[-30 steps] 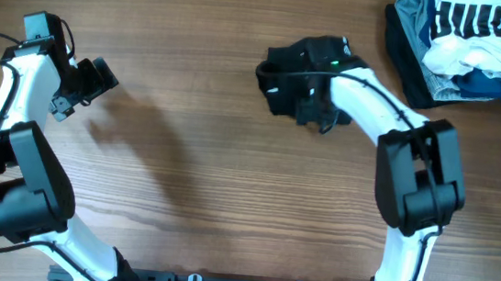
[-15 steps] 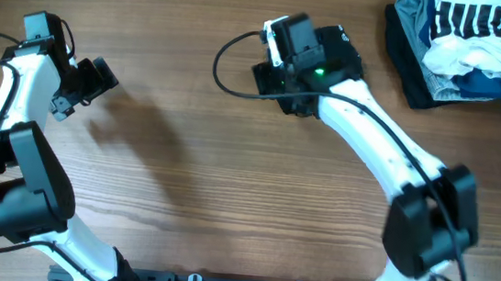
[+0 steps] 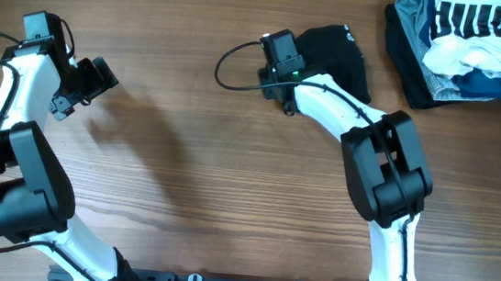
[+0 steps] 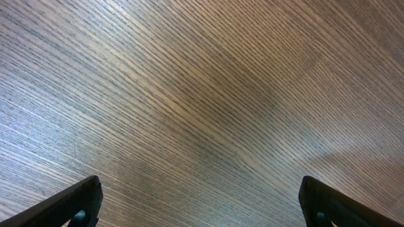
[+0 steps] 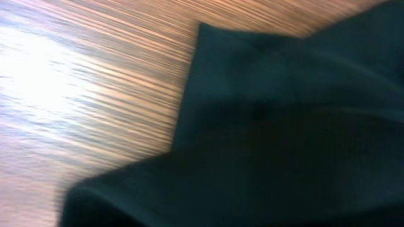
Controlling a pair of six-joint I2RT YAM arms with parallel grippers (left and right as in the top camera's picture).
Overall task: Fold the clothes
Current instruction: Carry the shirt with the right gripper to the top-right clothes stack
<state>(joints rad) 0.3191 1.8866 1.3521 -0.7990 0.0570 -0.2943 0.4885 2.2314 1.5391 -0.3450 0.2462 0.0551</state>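
The clothes [image 3: 334, 58], a black garment bunched into a compact bundle, lie at the far middle of the table. In the right wrist view the black fabric [image 5: 284, 132] fills the lower right, blurred, with one edge lying on the wood. My right gripper [image 3: 287, 66] is at the bundle's left edge; its fingers are hidden in both views, so whether it grips the cloth is unclear. My left gripper [image 3: 100, 75] hovers far to the left, open and holding nothing, with only bare wood between its fingertips [image 4: 81, 203].
A pile of other clothes [image 3: 458, 45], white-and-navy lettered on top of grey and dark blue pieces, sits at the far right corner. A black cable [image 3: 230, 69] loops off the right wrist, left of the bundle.
The right arm swung from above the bundle to its left edge, and the black garment shifted a little toward the far right. The left arm has not moved.
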